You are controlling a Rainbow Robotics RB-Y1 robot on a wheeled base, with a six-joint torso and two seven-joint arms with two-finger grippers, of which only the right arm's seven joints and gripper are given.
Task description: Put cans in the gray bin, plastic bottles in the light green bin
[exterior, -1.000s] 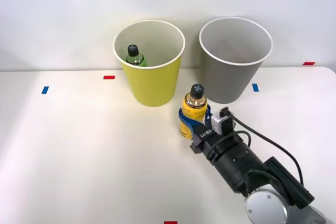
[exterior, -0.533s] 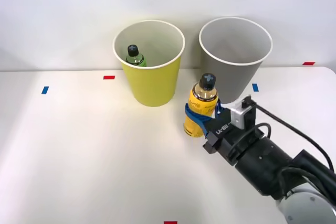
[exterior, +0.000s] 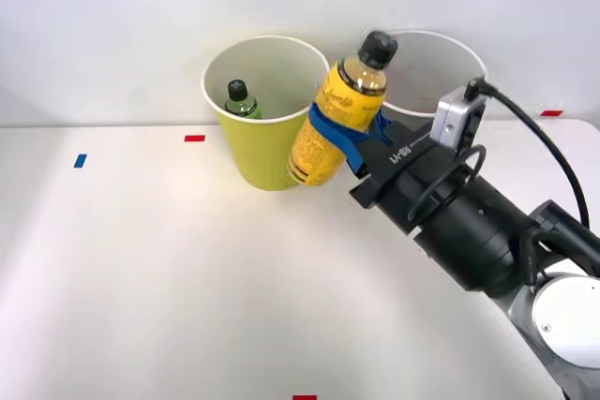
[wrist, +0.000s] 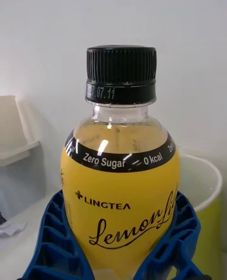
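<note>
White table (exterior: pixel 141 269) below us, our right gripper (exterior: pixel 342 133) has lifted the yellow bottle (exterior: pixel 339 114), now tilted beside the light green bin (exterior: pixel 267 152), fingers (wrist: pixel 52 242) clamped on it, forearm angled upward.

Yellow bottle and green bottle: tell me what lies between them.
In the front view, the light green bin's near rim; the green bottle sits inside it, the yellow bottle is held just outside.

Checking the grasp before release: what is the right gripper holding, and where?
The right gripper holds the yellow bottle around its labelled middle.
</note>
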